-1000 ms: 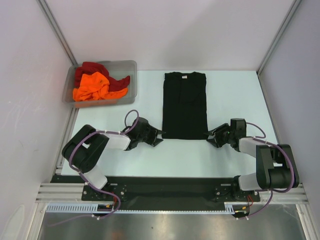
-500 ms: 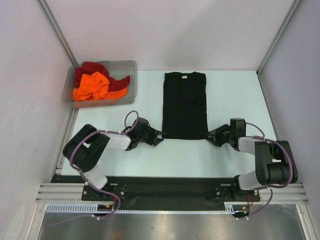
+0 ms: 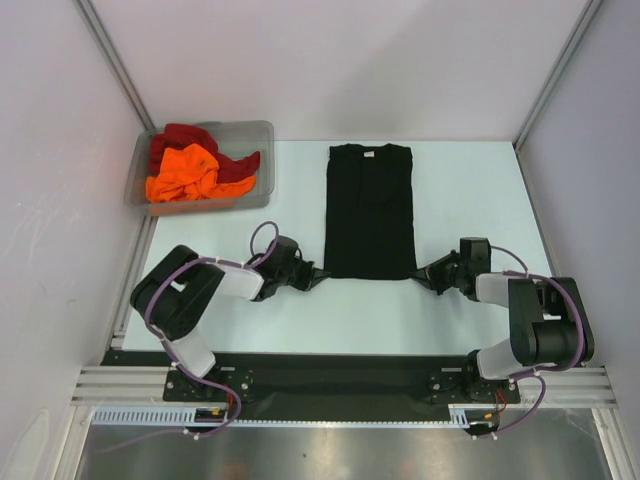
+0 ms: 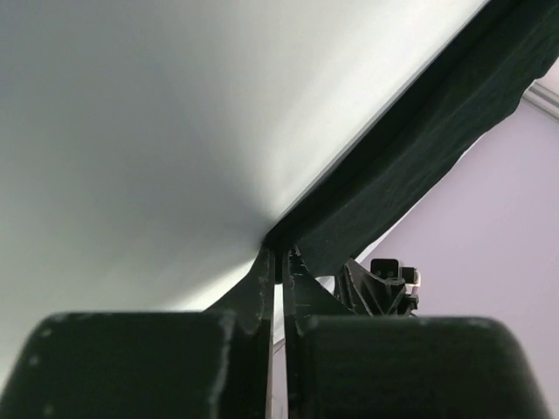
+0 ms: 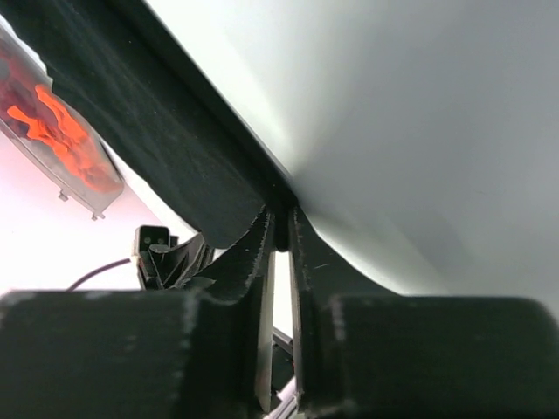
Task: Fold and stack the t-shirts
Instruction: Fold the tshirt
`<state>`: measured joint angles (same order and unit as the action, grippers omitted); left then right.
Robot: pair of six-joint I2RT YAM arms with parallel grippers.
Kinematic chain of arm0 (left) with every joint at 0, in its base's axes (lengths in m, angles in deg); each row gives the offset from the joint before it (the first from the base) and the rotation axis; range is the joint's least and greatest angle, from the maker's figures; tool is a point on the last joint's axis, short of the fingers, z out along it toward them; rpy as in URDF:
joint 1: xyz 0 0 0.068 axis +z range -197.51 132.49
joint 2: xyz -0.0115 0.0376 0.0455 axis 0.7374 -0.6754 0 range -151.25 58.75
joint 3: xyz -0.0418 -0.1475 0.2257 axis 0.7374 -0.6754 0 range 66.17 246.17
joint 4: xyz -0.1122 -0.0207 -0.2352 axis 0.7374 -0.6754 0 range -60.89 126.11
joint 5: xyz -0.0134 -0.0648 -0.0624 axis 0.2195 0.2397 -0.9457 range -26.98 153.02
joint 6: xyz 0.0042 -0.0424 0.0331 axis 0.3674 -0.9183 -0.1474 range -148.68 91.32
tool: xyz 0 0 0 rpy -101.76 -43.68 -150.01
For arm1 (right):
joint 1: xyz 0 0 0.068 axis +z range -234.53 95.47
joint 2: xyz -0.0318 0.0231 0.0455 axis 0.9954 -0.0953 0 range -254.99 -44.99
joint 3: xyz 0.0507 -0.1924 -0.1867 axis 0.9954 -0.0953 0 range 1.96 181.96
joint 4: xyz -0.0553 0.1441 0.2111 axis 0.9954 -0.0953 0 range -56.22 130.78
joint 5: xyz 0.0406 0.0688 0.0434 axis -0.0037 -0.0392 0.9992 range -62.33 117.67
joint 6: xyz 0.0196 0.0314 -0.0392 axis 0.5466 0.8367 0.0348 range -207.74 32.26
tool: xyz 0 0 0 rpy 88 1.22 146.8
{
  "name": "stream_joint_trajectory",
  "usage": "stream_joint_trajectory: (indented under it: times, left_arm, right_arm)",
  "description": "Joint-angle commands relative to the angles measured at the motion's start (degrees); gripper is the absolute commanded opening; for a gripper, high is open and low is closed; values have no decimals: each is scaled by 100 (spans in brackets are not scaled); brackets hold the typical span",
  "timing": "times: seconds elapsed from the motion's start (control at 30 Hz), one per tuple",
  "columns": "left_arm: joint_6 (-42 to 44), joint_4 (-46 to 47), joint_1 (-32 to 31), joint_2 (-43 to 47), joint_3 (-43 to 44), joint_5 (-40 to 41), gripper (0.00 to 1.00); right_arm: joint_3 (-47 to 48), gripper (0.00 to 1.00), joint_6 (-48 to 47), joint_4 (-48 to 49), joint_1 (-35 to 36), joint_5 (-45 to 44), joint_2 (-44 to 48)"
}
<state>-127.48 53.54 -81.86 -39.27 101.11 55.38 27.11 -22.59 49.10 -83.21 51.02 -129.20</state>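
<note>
A black t-shirt, folded into a long narrow strip, lies flat mid-table with its collar at the far end. My left gripper lies low on the table at the strip's near left corner, jaws pinched together on the hem. In the left wrist view that gripper has the black cloth running away from its tips. My right gripper is shut on the near right corner; its wrist view shows this gripper pinching the cloth edge. An orange t-shirt and a dark red t-shirt lie crumpled in the bin.
A clear grey plastic bin stands at the back left corner of the table and also appears in the right wrist view as the bin. Enclosure walls and metal rails stand close on both sides and behind.
Both grippers stayed at the shirt's near corners and closed from open onto the hem. The shirt itself has not moved.
</note>
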Motion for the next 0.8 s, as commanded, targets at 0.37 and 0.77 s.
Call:
stream_joint_trajectory:
  times: [0.37, 0.77]
  left_arm:
    - [836, -407, 69, 54, 180, -115, 0]
    - [951, -451, -204, 941, -505, -80, 0]
  right_arm:
    - [245, 0, -854, -814, 8, -94, -36]
    - [-282, 0, -995, -1516, 237, -120, 1019]
